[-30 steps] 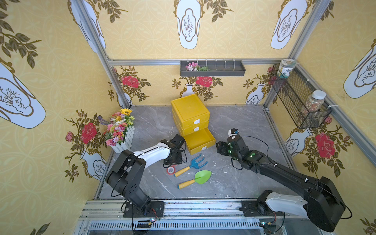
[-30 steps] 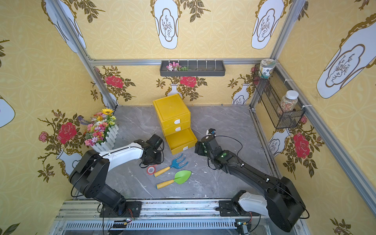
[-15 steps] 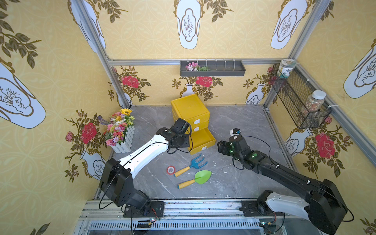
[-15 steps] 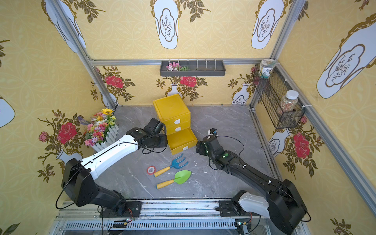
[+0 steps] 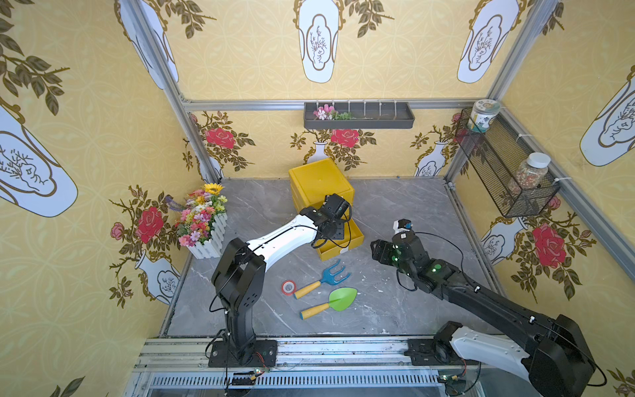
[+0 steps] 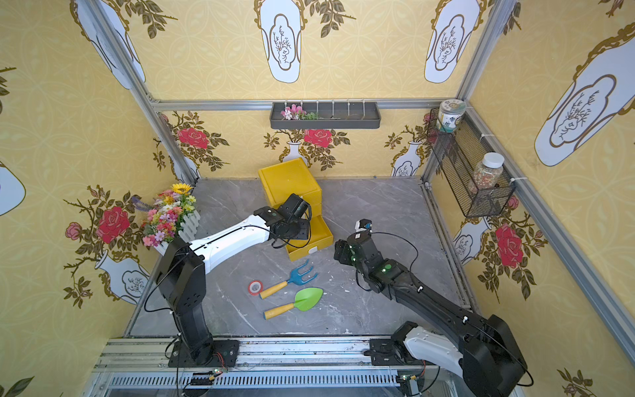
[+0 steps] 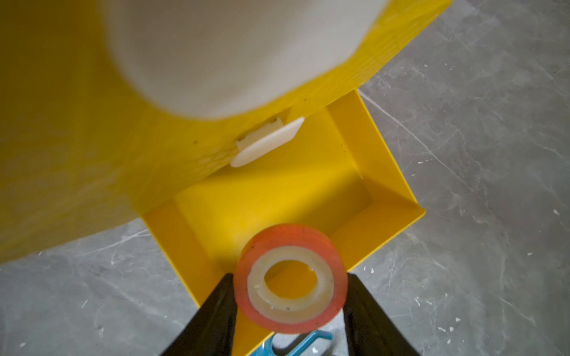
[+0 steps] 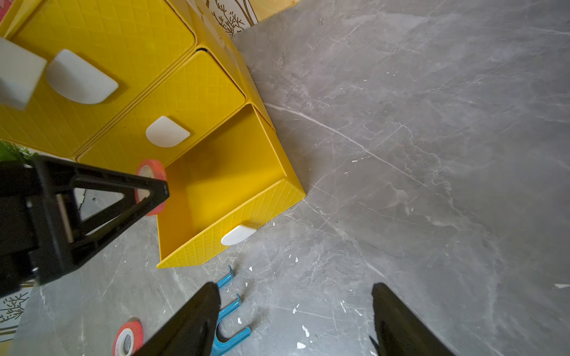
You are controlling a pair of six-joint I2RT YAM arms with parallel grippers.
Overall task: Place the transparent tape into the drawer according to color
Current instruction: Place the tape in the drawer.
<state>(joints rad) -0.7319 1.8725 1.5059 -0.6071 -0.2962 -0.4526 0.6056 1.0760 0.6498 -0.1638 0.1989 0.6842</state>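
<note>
Left jaws tight on red tape roll [image 7: 288, 239] by open drawer [image 7: 391, 228], wrist views only; right jaws wide, empty.

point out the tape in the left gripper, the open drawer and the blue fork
held red tape [image 7: 288, 235]: left wrist view, red band
open drawer [image 7: 277, 191]: left wrist view, bare floor
blue fork [image 5: 332, 276]: in a top view, blue head
</note>
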